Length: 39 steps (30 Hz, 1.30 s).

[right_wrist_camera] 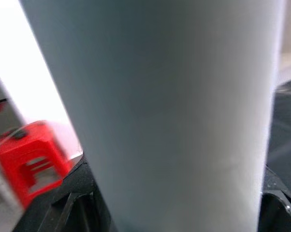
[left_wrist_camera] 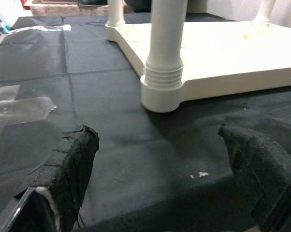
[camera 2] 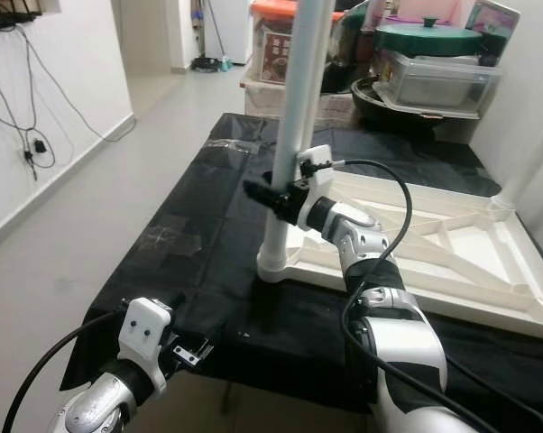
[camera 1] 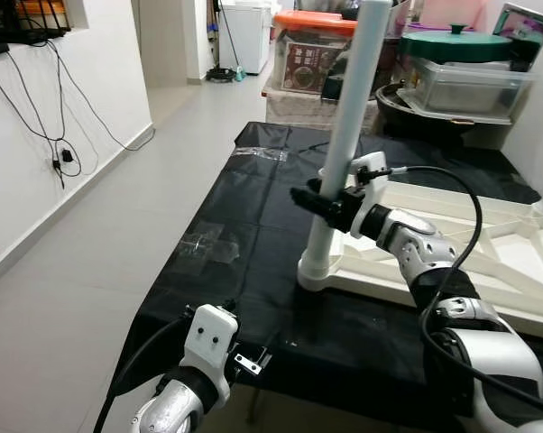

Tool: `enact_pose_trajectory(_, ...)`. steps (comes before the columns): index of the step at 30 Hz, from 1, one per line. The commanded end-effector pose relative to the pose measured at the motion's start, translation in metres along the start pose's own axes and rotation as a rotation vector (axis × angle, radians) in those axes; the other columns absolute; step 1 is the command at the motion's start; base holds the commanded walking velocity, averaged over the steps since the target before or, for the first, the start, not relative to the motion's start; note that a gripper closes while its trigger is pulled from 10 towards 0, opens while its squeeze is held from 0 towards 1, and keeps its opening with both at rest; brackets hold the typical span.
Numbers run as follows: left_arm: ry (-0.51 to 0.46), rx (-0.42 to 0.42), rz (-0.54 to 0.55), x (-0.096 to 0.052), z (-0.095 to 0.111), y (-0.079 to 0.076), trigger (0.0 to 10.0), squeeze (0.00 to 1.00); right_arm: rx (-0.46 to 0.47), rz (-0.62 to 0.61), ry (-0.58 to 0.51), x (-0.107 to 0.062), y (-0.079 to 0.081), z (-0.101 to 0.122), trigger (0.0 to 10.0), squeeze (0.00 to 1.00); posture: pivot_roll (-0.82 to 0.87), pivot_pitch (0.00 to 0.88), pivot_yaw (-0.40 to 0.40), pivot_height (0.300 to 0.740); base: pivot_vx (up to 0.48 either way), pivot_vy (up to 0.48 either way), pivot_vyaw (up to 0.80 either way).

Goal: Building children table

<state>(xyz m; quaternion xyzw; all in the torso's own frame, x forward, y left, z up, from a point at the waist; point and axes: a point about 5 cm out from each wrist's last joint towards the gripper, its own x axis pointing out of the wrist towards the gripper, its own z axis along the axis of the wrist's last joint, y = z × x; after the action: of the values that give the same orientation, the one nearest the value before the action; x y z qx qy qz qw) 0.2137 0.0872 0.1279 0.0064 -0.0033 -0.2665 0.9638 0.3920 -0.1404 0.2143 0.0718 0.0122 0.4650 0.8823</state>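
Note:
A white children's table top (camera 1: 488, 262) lies upside down on a black-covered work surface (camera 1: 244, 271). One white leg (camera 1: 344, 153) stands upright in its near-left corner socket (left_wrist_camera: 160, 96). My right gripper (camera 1: 321, 203) is shut on this leg at about mid-height, and the leg (right_wrist_camera: 174, 116) is pressed close against the right wrist camera. My left gripper (left_wrist_camera: 160, 179) hovers low at the near edge of the black surface, open. Its padded fingers (left_wrist_camera: 70, 169) stand wide apart, pointing toward the socket with nothing between them. Another fitted leg (left_wrist_camera: 115, 12) stands at a far corner.
Behind the work surface are stacked storage boxes, one with an orange lid (camera 1: 312, 54), a green-lidded pot (camera 1: 456, 45) and a clear tub (camera 1: 465, 86). Tiled floor (camera 1: 118, 244) and a wall with dangling cables (camera 1: 55, 153) lie left. A red stool (right_wrist_camera: 32, 154) stands nearby.

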Motion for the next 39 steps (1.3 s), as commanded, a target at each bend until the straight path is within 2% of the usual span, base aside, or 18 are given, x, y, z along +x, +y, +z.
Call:
enact_pose_trajectory(1, 0.001, -0.003, -0.001, -0.002, -0.001, -0.003, 10.0, 0.00, 0.003, 0.192, 0.058, 0.020, 0.019, -0.002, 10.0, 0.00, 0.24, 0.000, -0.103, 0.740, 0.000, 0.000, 0.00)
enact_pose_trajectory(4, 0.000, -0.004, -0.001, -0.003, 0.000, -0.004, 10.0, 0.00, 0.009, 0.258, 0.060, 0.024, 0.024, -0.001, 10.0, 0.00, 0.24, 0.000, -0.103, 0.740, 0.000, 0.000, 0.00)
enact_pose_trajectory(5, -0.001, -0.005, -0.001, -0.004, 0.000, -0.004, 10.0, 0.00, 0.006, 0.288, 0.064, 0.026, 0.027, -0.002, 7.0, 0.00, 0.25, 0.000, -0.106, 0.740, 0.000, 0.000, 0.00)
enact_pose_trajectory(6, -0.003, -0.005, -0.002, -0.004, 0.000, -0.005, 10.0, 0.00, 0.002, 0.312, 0.068, 0.028, 0.029, -0.003, 0.0, 0.00, 0.25, 0.002, -0.107, 0.740, 0.000, 0.000, 0.00)
enact_pose_trajectory(14, -0.008, -0.008, 0.000, -0.006, 0.000, -0.006, 10.0, 0.00, -0.067, 0.244, 0.075, 0.033, 0.030, -0.013, 0.0, 0.00, 0.25, 0.000, -0.105, 0.740, 0.000, 0.000, 0.00)
enact_pose_trajectory(18, -0.008, -0.008, 0.003, -0.006, 0.000, -0.005, 10.0, 0.00, -0.092, 0.060, 0.044, 0.027, 0.019, -0.019, 0.0, 0.00, 0.24, 0.000, -0.098, 0.740, 0.000, 0.000, 0.00)
enact_pose_trajectory(19, -0.008, -0.008, 0.003, -0.006, -0.001, -0.005, 10.0, 0.00, -0.087, -0.125, 0.003, 0.021, 0.007, -0.018, 0.0, 0.00, 0.22, 0.000, -0.091, 0.740, 0.000, 0.000, 0.00)
enact_pose_trajectory(20, -0.008, -0.008, 0.003, -0.006, -0.001, -0.005, 10.0, 0.00, -0.087, -0.125, 0.003, 0.021, 0.007, -0.018, 0.0, 0.00, 0.22, 0.000, -0.091, 0.740, 0.000, 0.000, 0.00)
enact_pose_trajectory(22, -0.006, -0.008, 0.002, -0.005, -0.002, -0.003, 10.0, 0.00, -0.093, -0.529, -0.055, 0.003, -0.014, -0.019, 0.0, 0.00, 0.19, 0.000, -0.069, 0.740, 0.000, 0.000, 0.00)
enact_pose_trajectory(23, -0.005, -0.009, -0.002, -0.004, -0.003, -0.001, 10.0, 0.00, -0.089, -0.842, -0.083, -0.017, -0.025, -0.024, 0.0, 0.00, 0.17, 0.000, -0.053, 0.740, 0.000, 0.000, 0.00)
enact_pose_trajectory(24, -0.005, -0.009, -0.002, -0.004, -0.003, -0.001, 10.0, 0.00, -0.089, -0.842, -0.083, -0.017, -0.025, -0.024, 0.0, 0.00, 0.17, 0.000, -0.053, 0.740, 0.000, 0.000, 0.00)
enact_pose_trajectory(25, -0.003, -0.007, -0.007, -0.003, -0.004, 0.000, 10.0, 0.00, -0.075, -1.084, -0.112, -0.034, -0.025, -0.030, 0.0, 0.00, 0.17, 0.000, -0.050, 0.740, 0.000, 0.000, 0.00)
enact_pose_trajectory(26, -0.003, -0.007, -0.007, -0.003, -0.004, 0.000, 10.0, 0.00, -0.075, -1.084, -0.112, -0.034, -0.025, -0.030, 0.0, 0.00, 0.17, 0.000, -0.050, 0.740, 0.000, 0.000, 0.00)
enact_pose_trajectory(28, -0.002, -0.003, -0.012, -0.001, -0.004, 0.001, 10.0, 0.00, -0.048, -1.351, -0.146, -0.054, -0.014, -0.038, 0.0, 0.00, 0.17, 0.000, -0.050, 0.740, 0.000, 0.000, 0.00)
enact_pose_trajectory(35, -0.004, 0.008, -0.006, 0.001, -0.004, 0.002, 10.0, 0.00, 0.015, -1.387, -0.186, -0.025, 0.016, -0.045, 0.0, 0.00, 0.18, 0.000, -0.052, 0.740, 0.000, 0.000, 0.00)
enact_pose_trajectory(36, -0.005, 0.008, -0.006, 0.001, -0.004, 0.002, 10.0, 0.00, 0.034, -1.365, -0.196, -0.018, 0.019, -0.046, 3.0, 0.00, 0.18, 0.000, -0.055, 0.740, 0.000, 0.000, 0.00)
enact_pose_trajectory(37, -0.005, 0.007, -0.004, 0.001, -0.005, 0.003, 10.0, 0.00, 0.031, -1.307, -0.203, -0.008, 0.026, -0.045, 10.0, 0.75, 0.18, 0.000, -0.059, 0.740, 0.000, 0.000, 0.00)
enact_pose_trajectory(39, -0.006, 0.007, -0.003, 0.002, -0.005, 0.003, 10.0, 0.00, 0.027, -1.265, -0.207, -0.001, 0.030, -0.044, 10.0, 0.75, 0.18, 0.000, -0.059, 0.740, 0.000, 0.000, 0.00)
